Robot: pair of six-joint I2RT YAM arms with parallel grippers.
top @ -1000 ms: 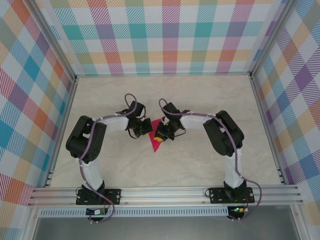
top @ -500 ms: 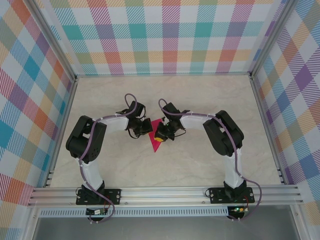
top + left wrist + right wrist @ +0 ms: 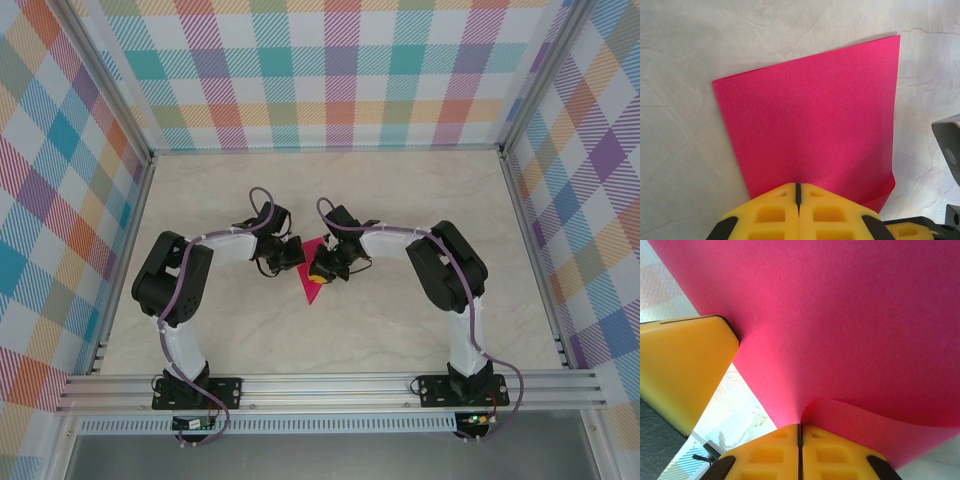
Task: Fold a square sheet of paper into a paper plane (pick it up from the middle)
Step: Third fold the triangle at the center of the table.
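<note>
1. Pink sheet of paper (image 3: 313,286) sits about mid-bench, slightly toward the left edge and roughly halfway between the far and near edges. From above it reads as a narrow wedge with its point toward the near edge.
2. Bench (image 3: 420,210) is pale and marble-patterned.
3. Left hand (image 3: 291,255) and right hand (image 3: 322,268) meet over the paper, left on its left side, right on its right, close together.
4. Left wrist view: left hand (image 3: 797,197) closed, yellow pads together with only a thin seam between them. The tips are at the paper's near edge.
5. Same view: the paper (image 3: 810,130) spreads away from the tips over the bench (image 3: 680,50) as a four-sided sheet. A small flap is turned up at the corner beside the tips. Cannot tell whether any paper is caught in the seam.
6. Right wrist view: right hand (image 3: 799,437) closed, pinching the paper. The sheet (image 3: 840,315) rises out of the seam, and one layer curls over to the right.
7. Same view: a yellow finger (image 3: 685,370) of the left hand touches the paper's surface at its left.
</note>
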